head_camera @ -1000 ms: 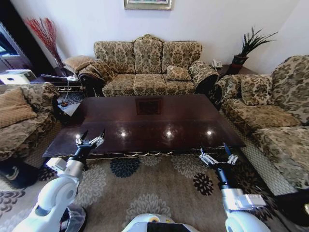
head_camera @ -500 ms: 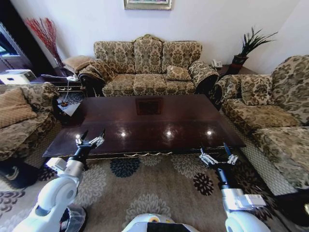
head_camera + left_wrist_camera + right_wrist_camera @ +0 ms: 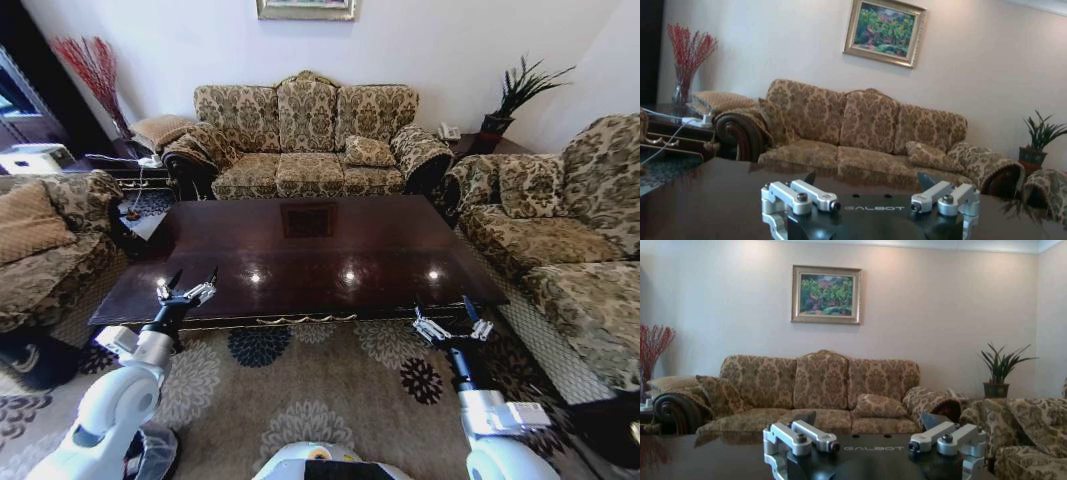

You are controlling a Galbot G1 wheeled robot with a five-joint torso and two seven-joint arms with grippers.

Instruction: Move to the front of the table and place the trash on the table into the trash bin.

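1. Position: the robot stands at the front long edge of the table (image 3: 320, 250), facing the sofa (image 3: 305, 140) behind it. By my judgement the approach step is complete or nearly so.
2. Left gripper (image 3: 187, 285): raised over the table's front left edge, fingers spread apart, holding nothing.
3. Right gripper (image 3: 452, 318): held at the table's front right corner over the patterned carpet (image 3: 300, 390), fingers likewise parted and empty.
4. Task items: the glossy tabletop carries reflections and no litter that I can make out — no paper wads, wrapper or bottle. A dark round object at the robot's lower left (image 3: 150, 455) may be the trash bin, but it is cut off by the left arm and I cannot confirm it.
5. Next move, as a judgement: locate any remaining trash before reaching — if none is found, the picking step has no target.
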